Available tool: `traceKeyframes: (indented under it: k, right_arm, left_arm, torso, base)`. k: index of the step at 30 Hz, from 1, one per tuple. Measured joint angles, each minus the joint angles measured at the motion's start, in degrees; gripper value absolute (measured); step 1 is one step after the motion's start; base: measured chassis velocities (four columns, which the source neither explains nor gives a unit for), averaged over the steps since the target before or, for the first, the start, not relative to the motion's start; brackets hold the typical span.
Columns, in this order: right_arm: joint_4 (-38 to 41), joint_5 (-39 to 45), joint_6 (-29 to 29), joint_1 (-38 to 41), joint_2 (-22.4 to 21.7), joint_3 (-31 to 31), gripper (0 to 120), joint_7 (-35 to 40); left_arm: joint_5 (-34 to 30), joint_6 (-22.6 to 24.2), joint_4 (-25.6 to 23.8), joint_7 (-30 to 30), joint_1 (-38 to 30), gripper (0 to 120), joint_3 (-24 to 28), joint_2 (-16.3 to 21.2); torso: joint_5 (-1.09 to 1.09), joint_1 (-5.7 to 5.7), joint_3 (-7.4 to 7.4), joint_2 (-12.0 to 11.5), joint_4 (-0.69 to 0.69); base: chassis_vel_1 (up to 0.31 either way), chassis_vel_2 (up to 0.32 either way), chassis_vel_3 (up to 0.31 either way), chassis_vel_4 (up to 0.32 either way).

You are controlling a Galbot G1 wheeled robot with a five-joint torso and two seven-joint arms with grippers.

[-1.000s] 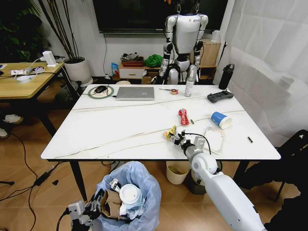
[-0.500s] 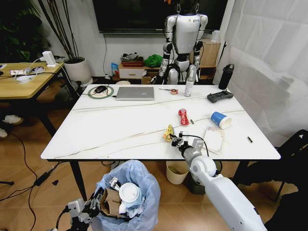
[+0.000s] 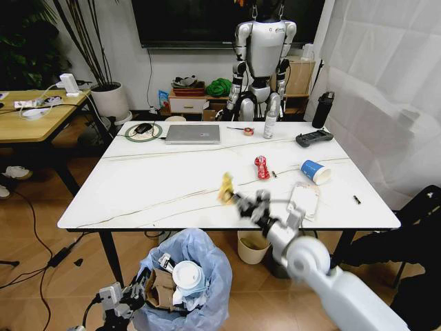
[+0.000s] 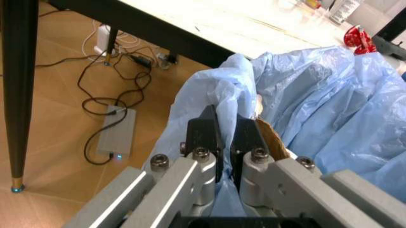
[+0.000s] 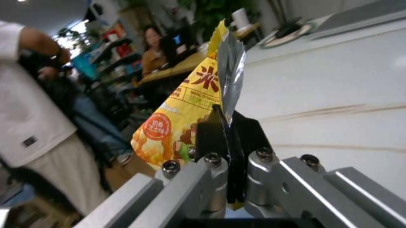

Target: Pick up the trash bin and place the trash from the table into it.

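The trash bin (image 3: 196, 265), lined with a crinkly light-blue bag (image 4: 317, 95), hangs below the table's (image 3: 138, 200) front edge with cardboard and a cup inside. My left gripper (image 3: 132, 298) (image 4: 222, 137) is shut on the bag's rim. My right gripper (image 3: 239, 202) (image 5: 229, 142) is shut on a yellow wrapper (image 3: 226, 187) (image 5: 184, 118), held upright just above the table near its front edge. On the table to the right lie a crushed red can (image 3: 262, 167), a blue-and-white cup (image 3: 315, 171) on its side, and a flat white packet (image 3: 304, 200).
A laptop (image 3: 193, 133), a mouse on a round pad (image 3: 143, 129) and a black controller (image 3: 315, 138) sit along the far edge. A cream bucket (image 3: 253, 246) stands under the table. A humanoid robot (image 3: 262, 62) stands behind, with a wooden desk (image 3: 34, 114) at left.
My right gripper has lifted the yellow wrapper off the table and carried it left, towards the bin's side. The left gripper and bin have stayed nearly still.
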Motion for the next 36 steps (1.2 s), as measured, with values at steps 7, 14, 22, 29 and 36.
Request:
traceKeyframes:
  k: [7, 14, 22, 29, 36]
  right_arm:
    - [2.57, -5.10, 2.50, -2.75, -1.92, -7.48, 0, -1.79]
    - [2.73, -9.23, 1.72, -3.32, -3.03, -8.73, 16, -1.40]
    - [2.09, -11.92, 1.20, -4.42, -3.29, -6.52, 43, 0.28]
    - [3.52, -15.55, 0.67, -5.73, -1.63, 0.50, 69, 3.85]
    - [5.26, -16.23, -3.85, -6.76, 0.97, 12.06, 97, 10.50]
  left_arm:
    - [0.14, 0.27, -0.27, -0.14, -0.27, 0, 0.09, -0.18]
    - [0.14, 0.54, -0.54, -0.25, -0.48, 0, 0.31, -0.26]
    - [0.08, 0.73, -0.48, -0.38, -0.92, 0, 0.55, -0.16]
    - [-0.24, 0.78, 0.19, -0.45, -1.36, 0, 0.83, 0.36]
    - [-0.87, 0.72, 0.59, -0.40, -1.45, 0, 0.97, 1.36]
  torso:
    - [0.00, 0.00, 0.01, 0.00, -0.01]
    - [-0.01, 0.00, 0.01, 0.00, -0.01]
    - [0.00, 0.01, 0.01, 0.00, -0.01]
    - [0.00, 0.01, 0.01, 0.00, -0.01]
    - [0.01, 0.01, 0.01, 0.00, -0.01]
  base:
    - [0.000, 0.000, 0.000, 0.000]
    - [0.000, 0.000, 0.000, 0.000]
    - [0.000, 0.000, 0.000, 0.000]
    - [0.000, 0.000, 0.000, 0.000]
    - [0.000, 0.000, 0.000, 0.000]
